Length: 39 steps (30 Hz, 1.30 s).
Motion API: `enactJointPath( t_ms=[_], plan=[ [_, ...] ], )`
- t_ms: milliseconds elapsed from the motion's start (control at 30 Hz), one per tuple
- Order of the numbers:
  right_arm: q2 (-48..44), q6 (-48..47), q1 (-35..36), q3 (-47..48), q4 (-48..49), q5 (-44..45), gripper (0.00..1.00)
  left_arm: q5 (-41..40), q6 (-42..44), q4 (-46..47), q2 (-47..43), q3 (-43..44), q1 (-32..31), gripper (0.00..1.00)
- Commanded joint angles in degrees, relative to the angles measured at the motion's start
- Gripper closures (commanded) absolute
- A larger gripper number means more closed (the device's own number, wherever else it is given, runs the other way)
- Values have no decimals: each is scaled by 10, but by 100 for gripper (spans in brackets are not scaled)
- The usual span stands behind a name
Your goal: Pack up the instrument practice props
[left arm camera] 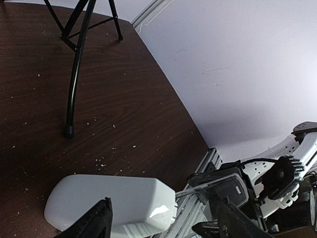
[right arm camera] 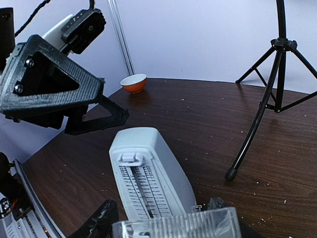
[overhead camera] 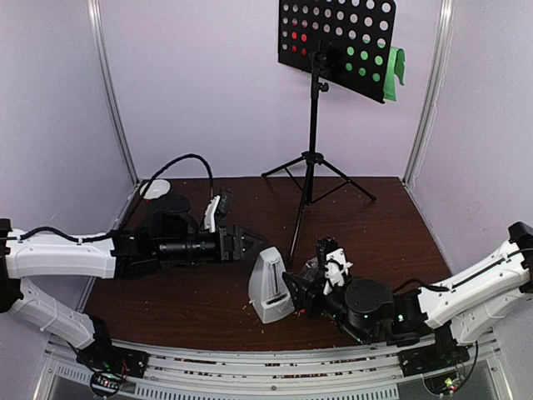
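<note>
The black music stand [overhead camera: 314,125] stands at the back, with a red page [overhead camera: 298,37] and a green page [overhead camera: 395,68] showing behind its perforated desk. The white metronome [overhead camera: 271,286] stands upright at the front centre, its scale face uncovered [right arm camera: 143,188]. My left gripper [overhead camera: 250,245] is open just left of the metronome top, its fingers [left arm camera: 96,223] wide apart beside the white body without touching it. My right gripper [right arm camera: 161,218], just right of the metronome, is shut on the clear cover [right arm camera: 176,225], held in front of the metronome's lower face.
A small orange-and-white bowl [right arm camera: 134,82] sits at the back left corner [overhead camera: 155,188]. One tripod foot [right arm camera: 231,173] rests just behind the metronome. Crumbs speckle the brown table [overhead camera: 208,300]. Walls close in on three sides; a metal rail [overhead camera: 275,371] runs along the front.
</note>
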Motion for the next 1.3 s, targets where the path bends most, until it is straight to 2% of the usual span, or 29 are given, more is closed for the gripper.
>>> enactJointPath(
  t_ms=[0,167,433,1267],
  plan=[
    [51,-36,8,27,62,46,54,27,9,48,17,9,18,27],
    [93,-71,16,49,77,70,54,44,5,65,32,7,22,37],
    [145,-92,17,76,103,74,54,44,13,62,30,1,25,46],
    [215,-148,16,93,162,125,53,35,21,50,18,-10,25,49]
  ],
)
